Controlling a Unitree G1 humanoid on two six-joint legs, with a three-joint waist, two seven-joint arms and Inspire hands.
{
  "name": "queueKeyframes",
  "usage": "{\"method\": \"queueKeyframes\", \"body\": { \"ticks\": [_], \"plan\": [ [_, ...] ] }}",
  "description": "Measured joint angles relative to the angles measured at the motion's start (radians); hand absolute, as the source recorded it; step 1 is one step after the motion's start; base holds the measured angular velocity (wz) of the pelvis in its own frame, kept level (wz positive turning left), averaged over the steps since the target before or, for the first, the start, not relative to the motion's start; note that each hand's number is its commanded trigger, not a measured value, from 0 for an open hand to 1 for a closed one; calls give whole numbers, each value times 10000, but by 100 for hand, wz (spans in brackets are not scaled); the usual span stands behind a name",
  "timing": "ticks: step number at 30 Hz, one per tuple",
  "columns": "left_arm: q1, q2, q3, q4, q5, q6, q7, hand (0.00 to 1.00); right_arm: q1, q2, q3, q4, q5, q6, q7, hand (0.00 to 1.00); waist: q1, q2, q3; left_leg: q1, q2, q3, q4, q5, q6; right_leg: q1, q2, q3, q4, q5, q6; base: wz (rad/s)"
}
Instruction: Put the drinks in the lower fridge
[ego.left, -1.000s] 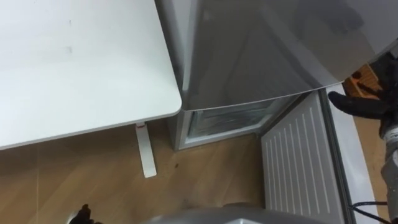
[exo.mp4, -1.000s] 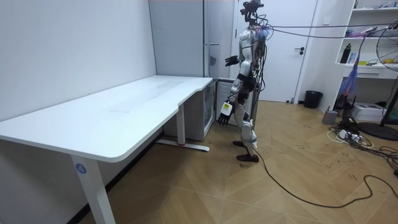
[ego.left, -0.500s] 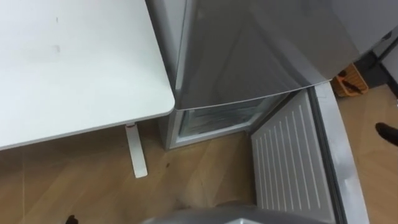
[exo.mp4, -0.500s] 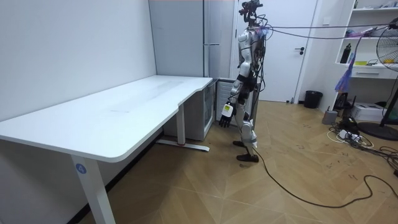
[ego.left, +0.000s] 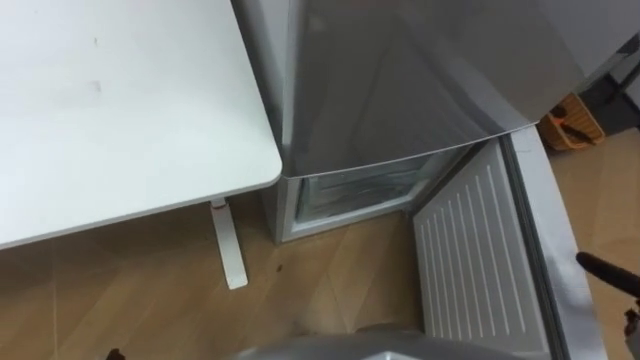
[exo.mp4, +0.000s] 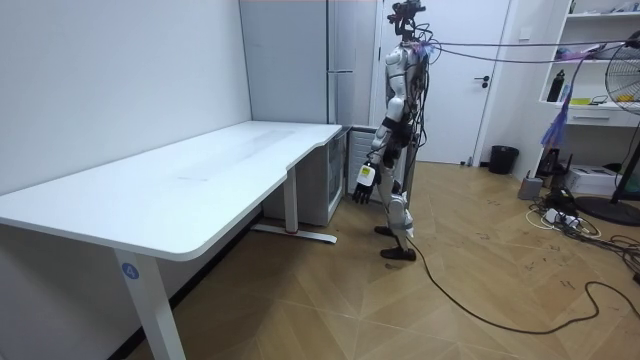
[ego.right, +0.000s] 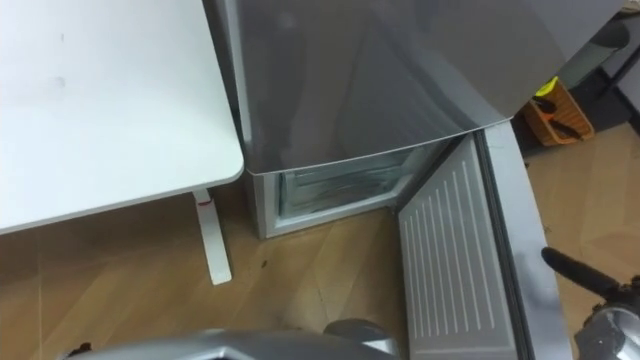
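Standing at fridge (ego.left: 400, 80), lower door (ego.left: 470, 260) open just left of right hand (ego.left: 600, 268), outstretched and empty; left hand (exo.mp4: 362, 180) state unreadable; next step judged: moving right hand to the door.

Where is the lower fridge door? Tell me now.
In the left eye view the lower fridge door stands open at lower right, just right of the lower compartment.

The lower fridge (ego.left: 355, 190) stands with door (ego.left: 470, 250) open.
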Motion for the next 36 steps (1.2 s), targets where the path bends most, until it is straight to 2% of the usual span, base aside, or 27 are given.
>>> {"method": "queueKeyframes", "body": {
  "ticks": [7, 11, 18, 21, 23, 25, 28, 30, 31, 32, 33, 36],
  "plan": [
    [33, 2, -23, 5, 282, 27, -151, 0, 13, 39, 20, 650, 385, -4, 293, 0, 2, -23, -9, 80, -5, -42, 3, 0, 0, 110, -19, -26, -5, -10, 5, 0],
    [8, 1, -55, 7, 280, 62, -175, 0, 21, 77, 125, 675, 737, -4, 290, 0, 5, -48, 18, 95, -6, -71, 15, 0, 0, 103, -46, -98, 12, -27, 2, 1],
    [-172, 28, -234, 18, 280, 48, -176, 0, -1, 97, 249, 667, 1241, -5, 293, 0, 12, -110, -29, -38, -46, -37, 85, 0, 1, -134, -104, -122, 186, -89, 4, 0],
    [-133, 127, -235, 45, 274, 36, -175, 0, 41, 102, 614, 582, 1170, -19, 283, 0, 123, -152, -9, -82, -95, 46, 153, 0, 1, -218, -152, -127, 432, -111, 0, -14],
    [-241, 151, -241, 61, 277, 18, -173, 0, 11, 108, 966, 376, 1184, -22, 146, 0, 298, -164, -10, -144, -165, 261, 311, -3, 5, -343, -156, 9, 569, -117, 19, -22],
    [-343, 158, -237, 131, 276, -24, -170, 0, 16, 125, 1235, 201, 1176, -18, 94, 0, 318, -171, -16, -234, -195, 374, 389, -5, 10, -406, -191, 36, 589, -75, 72, -9],
    [-393, 169, -232, 214, 274, -78, -170, 0, 3, 154, 1296, 104, 1188, -10, 315, 0, 509, -117, -23, -327, -171, 702, 367, -125, 208, -656, -173, 148, 716, -28, 120, -16],
    [-407, 142, -230, 239, 261, -67, -173, 0, -141, 171, 1510, 52, 1219, -2, 320, 0, 627, -40, -18, -322, -5, 1024, 249, -173, 261, -744, -224, -131, 993, -26, 69, -28],
    [-372, 126, -241, 424, 263, 15, -178, 0, -301, 180, 1617, 43, 1266, -2, 273, 0, 749, 24, -29, -182, 41, 1224, 245, -228, 234, -723, -449, -787, 1676, -372, -98, -31],
    [-378, 99, -249, 496, 265, 102, -183, 0, -395, 180, 1693, -5, 1310, -14, 286, 0, 768, -5, -41, -91, -31, 1251, 286, -284, 207, -599, -634, -1112, 1925, -689, 25, -24],
    [-390, 91, -257, 502, 266, 107, -185, 0, -429, 178, 1786, -35, 1324, -23, 279, 0, 793, -24, -37, -78, -63, 1230, 341, -314, 183, -582, -646, -1125, 1897, -753, 56, -9],
    [-557, 15, -269, 532, 238, 101, -174, 0, -616, 183, 2465, -347, 1481, -110, 311, 0, 1014, 26, -49, -132, -120, 1134, 372, -274, 91, -518, -495, -1052, 1348, -666, -97, -17]
  ]
}}
